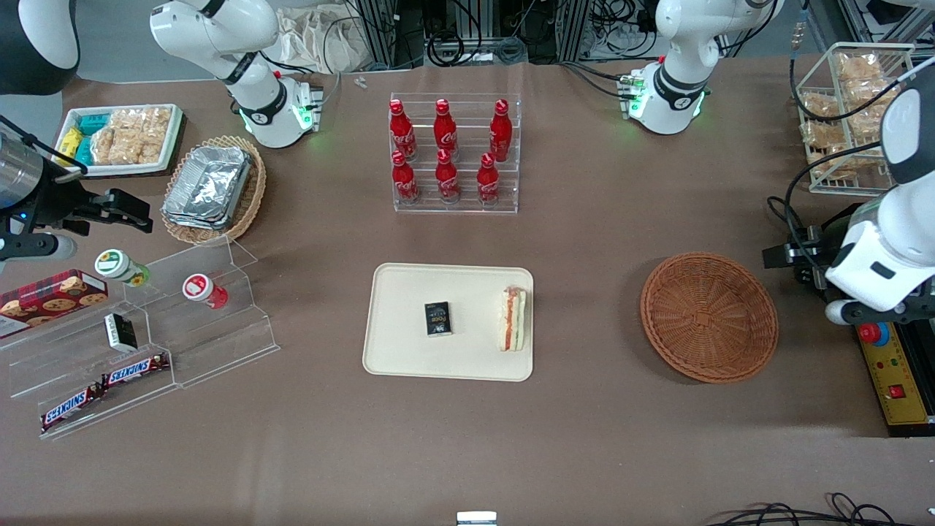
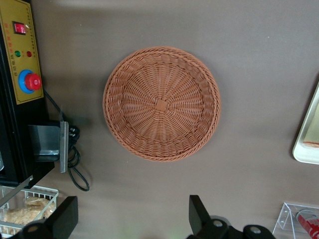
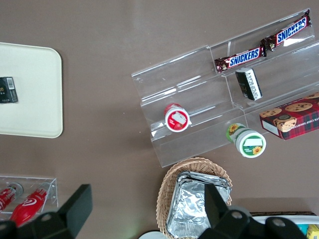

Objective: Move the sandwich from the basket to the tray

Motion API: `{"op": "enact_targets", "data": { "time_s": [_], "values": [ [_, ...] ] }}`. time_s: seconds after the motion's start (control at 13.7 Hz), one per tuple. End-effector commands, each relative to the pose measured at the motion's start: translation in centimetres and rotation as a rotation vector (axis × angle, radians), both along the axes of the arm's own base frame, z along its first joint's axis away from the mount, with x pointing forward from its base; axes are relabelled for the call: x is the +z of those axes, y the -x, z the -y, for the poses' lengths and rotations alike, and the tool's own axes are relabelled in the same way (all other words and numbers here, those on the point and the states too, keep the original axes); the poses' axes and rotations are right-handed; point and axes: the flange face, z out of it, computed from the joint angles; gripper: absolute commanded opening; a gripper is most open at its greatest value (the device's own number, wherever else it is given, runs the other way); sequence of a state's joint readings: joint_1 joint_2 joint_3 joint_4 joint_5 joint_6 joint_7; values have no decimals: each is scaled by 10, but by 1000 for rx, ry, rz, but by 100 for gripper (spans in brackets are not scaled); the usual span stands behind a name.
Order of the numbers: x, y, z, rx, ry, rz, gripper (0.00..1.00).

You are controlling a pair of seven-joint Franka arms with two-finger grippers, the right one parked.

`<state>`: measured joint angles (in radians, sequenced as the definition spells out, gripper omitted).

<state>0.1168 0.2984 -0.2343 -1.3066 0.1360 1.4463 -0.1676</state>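
Six red cola bottles (image 1: 446,153) stand in one clear acrylic rack (image 1: 456,207). Two Snickers bars (image 1: 102,389), two wicker baskets: one reddish-brown round basket (image 1: 708,316), one tan oval basket (image 1: 252,196). One cream rectangular tray (image 1: 409,351) carries one wrapped triangular sandwich (image 1: 513,318).

The robot rig's tool (image 2: 133,219) hangs above the counter (image 1: 584,438), fingers spread.

1. This is a robotics lab, with a table dressed as a small shop counter.
2. Lab signs:
   - a white robot arm base (image 1: 668,88) stands on the brown cloth-covered table (image 1: 584,438), with tangled black cables (image 1: 467,44) just past the table's edge;
   - a yellow control box with a red stop button (image 2: 20,55) sits at the working arm's end.
3. Shop signs:
   - a clear acrylic rack of red cola bottles (image 1: 454,153);
   - a clear stepped acrylic shelf with chocolate bars (image 1: 139,343) toward the parked arm's end.
4. The black two-finger gripper (image 2: 130,211) hangs above a round reddish-brown wicker basket (image 2: 162,103), fingers spread.
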Motion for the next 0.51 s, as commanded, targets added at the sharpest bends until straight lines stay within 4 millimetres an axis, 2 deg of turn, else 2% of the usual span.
{"op": "enact_targets", "data": {
  "time_s": [0.0,0.44],
  "values": [
    [7,15,-11,-16,-2,-13,100],
    [1,12,-13,-8,10,-20,100]
  ]
}}
